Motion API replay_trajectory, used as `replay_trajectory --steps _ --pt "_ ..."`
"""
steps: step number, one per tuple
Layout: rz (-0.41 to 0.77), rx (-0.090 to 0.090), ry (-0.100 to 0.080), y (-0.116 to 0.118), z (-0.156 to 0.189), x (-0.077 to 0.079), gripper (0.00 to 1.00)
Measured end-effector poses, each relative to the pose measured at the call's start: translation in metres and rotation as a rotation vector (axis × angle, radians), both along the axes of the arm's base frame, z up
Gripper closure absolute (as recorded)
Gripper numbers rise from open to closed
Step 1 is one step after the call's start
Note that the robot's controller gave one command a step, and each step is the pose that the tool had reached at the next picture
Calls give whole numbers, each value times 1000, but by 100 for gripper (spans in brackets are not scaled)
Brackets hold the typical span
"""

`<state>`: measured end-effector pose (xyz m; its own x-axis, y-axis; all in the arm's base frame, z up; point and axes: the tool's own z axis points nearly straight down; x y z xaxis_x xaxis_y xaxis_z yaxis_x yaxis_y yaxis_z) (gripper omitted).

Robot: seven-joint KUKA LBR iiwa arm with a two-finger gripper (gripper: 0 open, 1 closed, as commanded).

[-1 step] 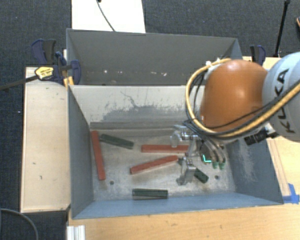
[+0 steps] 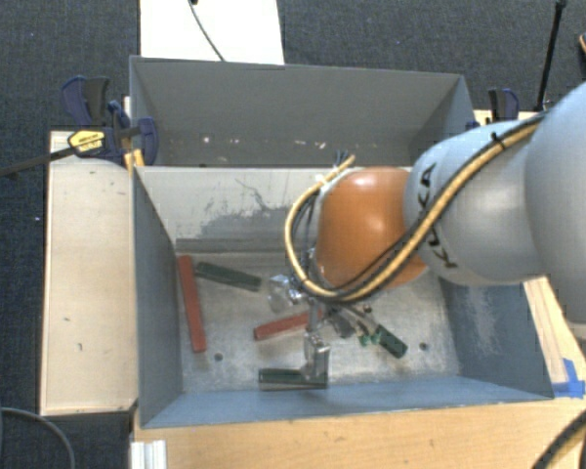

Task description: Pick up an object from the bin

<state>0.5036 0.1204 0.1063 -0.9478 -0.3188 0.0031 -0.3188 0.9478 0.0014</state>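
End effector (image 2: pixel 317 362) is low in the bin (image 2: pixel 166 262), tip right at the right end of the dark bar (image 2: pixel 285 378) lying flat near the front wall. Can't tell if it's released or clenched from this angle, and nothing is visibly grasped

Risks, my read:
- the bar sits close to the front wall, so contact at its very end could spin or skid it into the wall instead of gripping
- an end grab could also let it tilt and slip on the lift
- the red bar (image 2: pixel 279 328) just behind and the green piece (image 2: pixel 385 342) to the right are near enough to get knocked or pinched along
- the orange cover (image 2: pixel 361 228) and cables (image 2: pixel 291 233) hang over mid-bin and could snag

Rest of the bin: long red stick (image 2: pixel 191 303) along the left wall, dark green bar (image 2: pixel 229 277) beside it. All loose, no heap
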Motion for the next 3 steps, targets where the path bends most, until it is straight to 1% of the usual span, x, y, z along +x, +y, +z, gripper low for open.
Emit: replay_trajectory --steps 1,2,3 --pt "5 1 -7 -5 -38 46 0" --pt "0 2 -6 -4 -36 45 100" --pt "-50 2 -15 -13 116 63 100"
